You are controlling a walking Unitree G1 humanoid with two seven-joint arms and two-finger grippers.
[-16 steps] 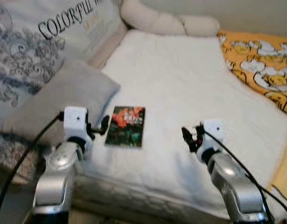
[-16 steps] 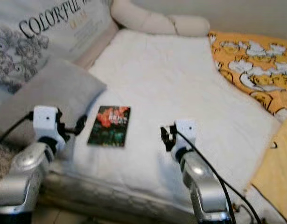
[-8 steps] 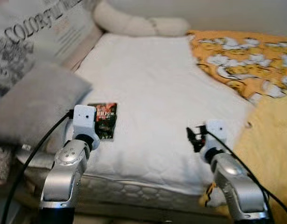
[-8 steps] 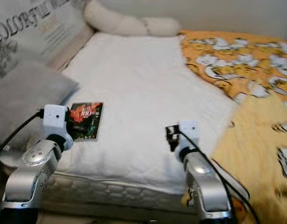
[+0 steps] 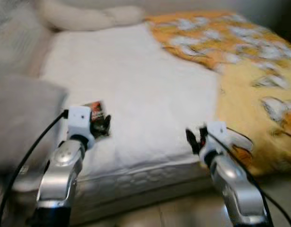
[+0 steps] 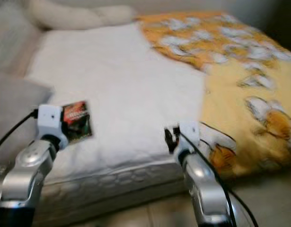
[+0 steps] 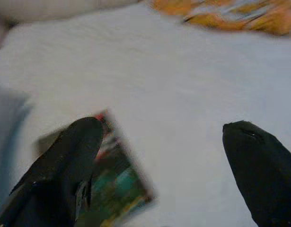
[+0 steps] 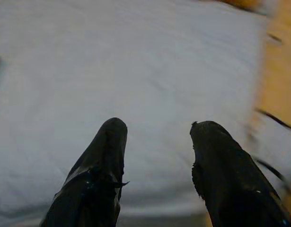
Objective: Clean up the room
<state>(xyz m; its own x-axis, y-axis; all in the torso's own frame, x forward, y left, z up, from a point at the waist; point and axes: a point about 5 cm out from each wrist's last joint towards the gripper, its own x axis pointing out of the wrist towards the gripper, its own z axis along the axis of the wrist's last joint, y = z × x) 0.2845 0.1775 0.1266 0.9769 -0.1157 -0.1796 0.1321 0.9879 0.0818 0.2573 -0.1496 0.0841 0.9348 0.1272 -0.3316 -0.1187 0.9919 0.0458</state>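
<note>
A: Which step is in hand? The robot stands at the side of a bed (image 5: pixel 150 80), and the head pictures are blurred, so it is probably walking or turning. Nothing is held. The step looks like the approach: choosing what to tidy first.

B: And the thing to tidy?

A: Most likely the blanket, towards which the robot is turning. The book (image 6: pixel 76 120) is a small one with a dark red and green cover. It lies flat on the white sheet (image 6: pixel 126 94), near the bed's front edge, just beyond the left gripper (image 7: pixel 159 170). In the left wrist view one finger (image 7: pixel 65 161) covers part of it, but no touching can be seen.

B: How are the fingers?

A: The left ones are wide apart with only sheet and book between them. The right gripper (image 8: pixel 157 161) is also parted and empty, and it hovers over the bare sheet near the front edge, well apart from the book.

B: So the next move?

A: In my judgement the robot will keep turning right, towards the blanket, and leave the book lying. A thin book lying flat on soft bedding is hard to get under, so it may slide away.

B: The rest of the room?

A: A yellow blanket (image 5: pixel 249 71) with an orange and white pattern covers the right part of the bed and hangs over its edge. A grey pillow (image 5: pixel 22 118) is on the left, a pale bolster (image 5: pixel 83 16) at the far end. The floor (image 6: pixel 259 198) below is light.
</note>
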